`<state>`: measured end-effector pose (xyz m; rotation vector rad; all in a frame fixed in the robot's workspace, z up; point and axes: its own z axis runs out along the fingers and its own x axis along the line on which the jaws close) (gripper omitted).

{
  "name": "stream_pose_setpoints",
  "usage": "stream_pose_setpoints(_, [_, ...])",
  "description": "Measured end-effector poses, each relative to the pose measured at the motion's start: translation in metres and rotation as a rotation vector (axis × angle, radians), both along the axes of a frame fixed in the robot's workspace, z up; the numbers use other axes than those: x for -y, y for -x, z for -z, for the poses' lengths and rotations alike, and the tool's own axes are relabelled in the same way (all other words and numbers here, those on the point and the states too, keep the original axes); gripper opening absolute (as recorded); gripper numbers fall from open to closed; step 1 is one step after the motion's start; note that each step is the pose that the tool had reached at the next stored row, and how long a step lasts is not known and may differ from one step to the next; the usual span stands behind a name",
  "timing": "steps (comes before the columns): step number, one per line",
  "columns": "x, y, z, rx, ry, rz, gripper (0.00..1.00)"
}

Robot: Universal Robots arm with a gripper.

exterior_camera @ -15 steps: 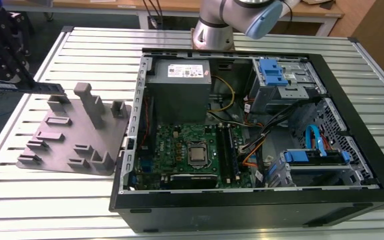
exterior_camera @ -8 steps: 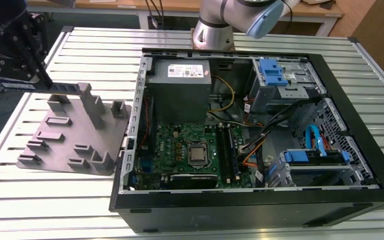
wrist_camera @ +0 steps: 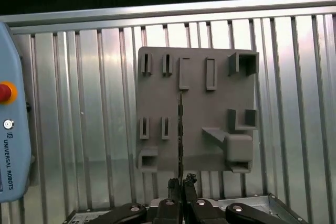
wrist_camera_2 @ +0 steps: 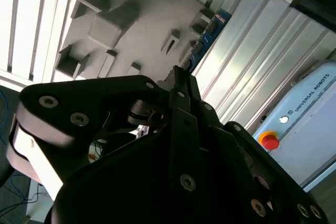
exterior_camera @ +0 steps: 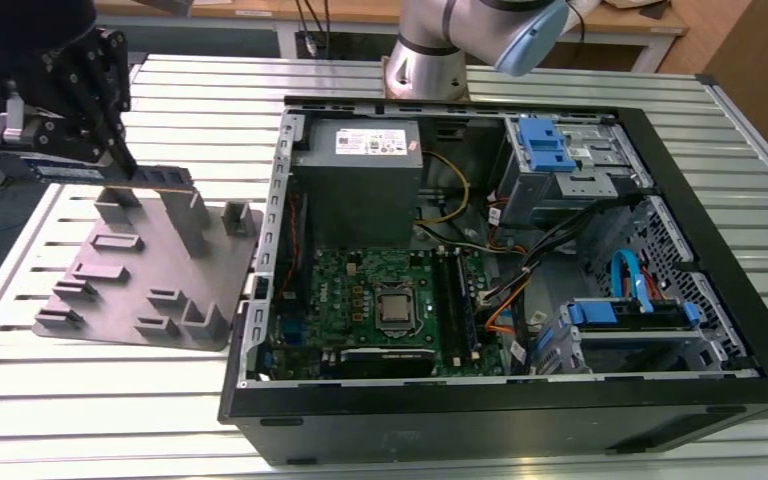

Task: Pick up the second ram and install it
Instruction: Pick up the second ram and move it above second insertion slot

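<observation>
With my gripper (wrist_camera: 181, 182) pinched narrow on the middle of the second ram (wrist_camera: 180, 135), edge-on over the grey holder plate (wrist_camera: 210, 114) (well apart from the open case (exterior_camera: 744, 300)), I'd judge slow, untwisted carrying safest.

A ribbed metal counter (exterior_camera: 104, 400) carries a grey holder plate (exterior_camera: 131, 270), studded with raised blocks, just beside an open computer case (exterior_camera: 518, 420). Inside the case are a grey power supply (exterior_camera: 357, 170), a green motherboard (exterior_camera: 344, 290) and blue drive brackets (exterior_camera: 544, 145). In the first wrist view a pale blue pendant (wrist_camera: 10, 129) with a red button (wrist_camera: 4, 92) lies on the counter.
</observation>
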<state>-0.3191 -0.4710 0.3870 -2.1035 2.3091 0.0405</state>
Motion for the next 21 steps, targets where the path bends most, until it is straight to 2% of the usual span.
stream_pose_setpoints(21, [0.0000, -0.053, 0.0004, -0.0002, 0.0000, 0.000, 0.11])
